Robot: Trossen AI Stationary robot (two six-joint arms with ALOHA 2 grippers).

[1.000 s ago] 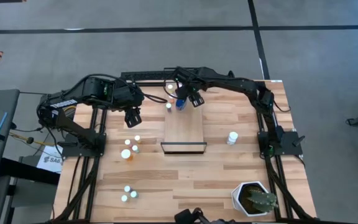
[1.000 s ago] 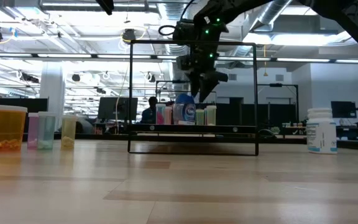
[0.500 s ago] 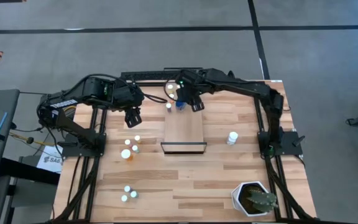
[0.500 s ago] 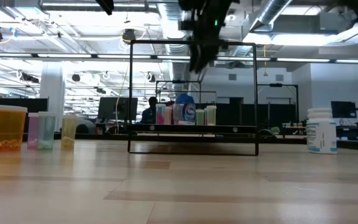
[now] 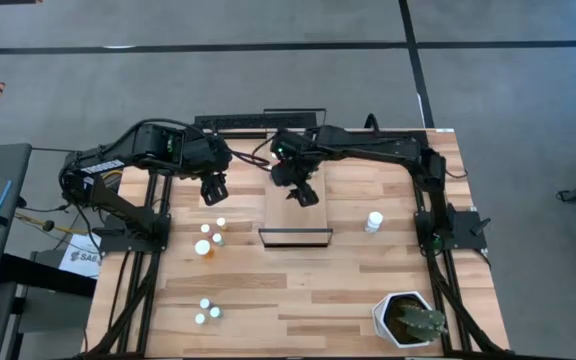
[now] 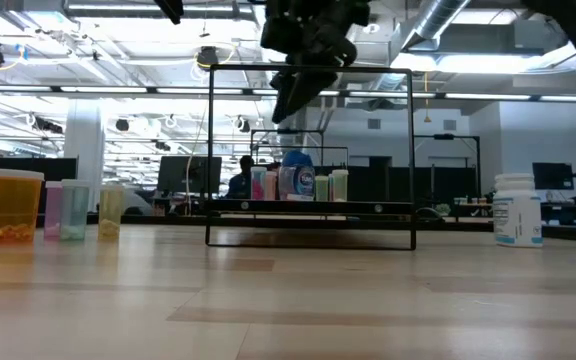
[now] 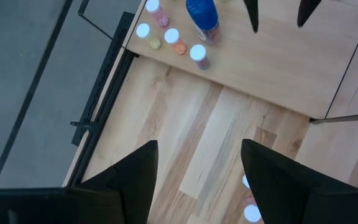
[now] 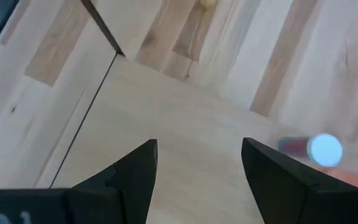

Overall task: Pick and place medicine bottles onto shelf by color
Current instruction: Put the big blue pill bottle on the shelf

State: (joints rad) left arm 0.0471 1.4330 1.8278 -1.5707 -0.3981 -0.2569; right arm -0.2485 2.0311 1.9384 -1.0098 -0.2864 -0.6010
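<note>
Hand (image 5: 302,194) of the right arm hangs empty over the shelf (image 5: 296,212), fingers apart (blue bottle (image 7: 202,14) set down behind it), so lift clear before seeking another bottle.

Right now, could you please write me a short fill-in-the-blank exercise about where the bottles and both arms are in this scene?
1. The big bottle standing on the shelf among the small ones has a ____ body.
2. The lone white bottle stands between the shelf and the ____ arm's base.
3. The right gripper hovers over the shelf, its jaws ____.
4. The white hexagonal pot holds a ____.

Missing words: blue; right; open; cactus
</note>
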